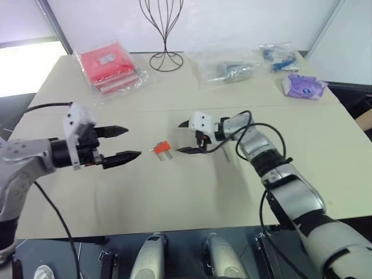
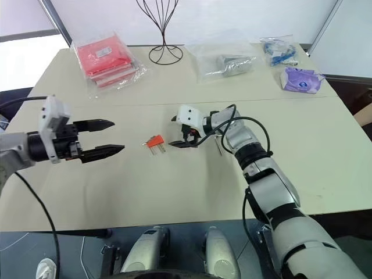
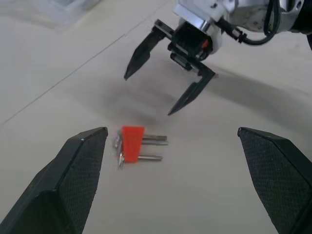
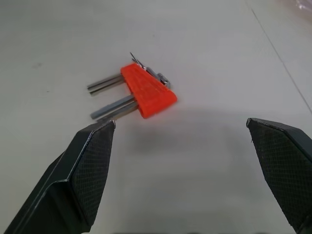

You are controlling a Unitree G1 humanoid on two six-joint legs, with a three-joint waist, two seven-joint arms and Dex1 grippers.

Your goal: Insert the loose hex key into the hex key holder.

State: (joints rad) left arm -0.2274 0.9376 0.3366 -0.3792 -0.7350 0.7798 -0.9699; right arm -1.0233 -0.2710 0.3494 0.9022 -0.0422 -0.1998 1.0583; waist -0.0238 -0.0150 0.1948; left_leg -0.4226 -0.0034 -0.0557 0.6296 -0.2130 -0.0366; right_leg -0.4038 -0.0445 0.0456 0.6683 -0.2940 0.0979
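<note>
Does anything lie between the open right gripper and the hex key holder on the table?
Nothing visible does. The right gripper, open, faces the hex key holder across bare table. The left gripper, open, hovers on the holder's other side.

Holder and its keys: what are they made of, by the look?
Holder: likely plastic, a matte orange-red block with uniform colour and soft edges. Keys in it: metal, going by the grey shafts with a dull sheen. Alloy or coating can't be told.
</note>
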